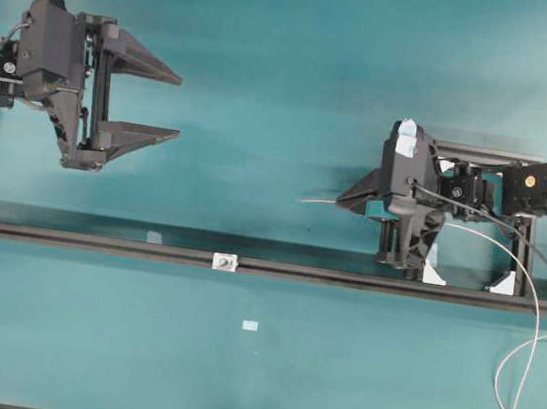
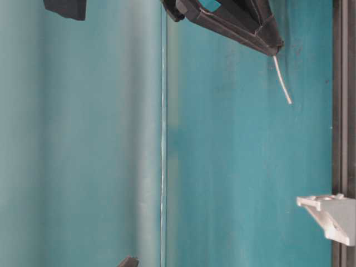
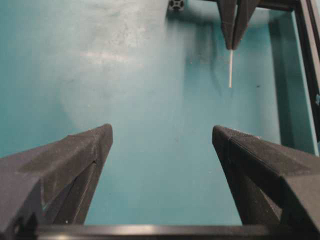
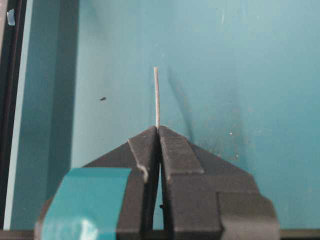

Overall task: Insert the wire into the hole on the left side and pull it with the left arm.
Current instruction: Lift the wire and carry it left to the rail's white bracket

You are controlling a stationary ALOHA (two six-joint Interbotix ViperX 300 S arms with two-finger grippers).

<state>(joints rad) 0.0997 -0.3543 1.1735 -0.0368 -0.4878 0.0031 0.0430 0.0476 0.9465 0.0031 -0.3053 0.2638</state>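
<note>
Above the rail, right gripper is pinching the wire, short tip protruding; left gripper is hanging wide, seemingly empty.

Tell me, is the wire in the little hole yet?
Not yet. The wire sticks out of the right arm's shut fingers, apart from the hole on the rail.

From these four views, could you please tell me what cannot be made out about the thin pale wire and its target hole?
- Thin pale grey-white wire: overhead, its far end is out of sight.
- Dark hole in the tiny silver-white square fitting: overhead, too small to judge whether it is clear.
- Teal-taped right gripper: its fingers hide how much wire sits inside.
</note>
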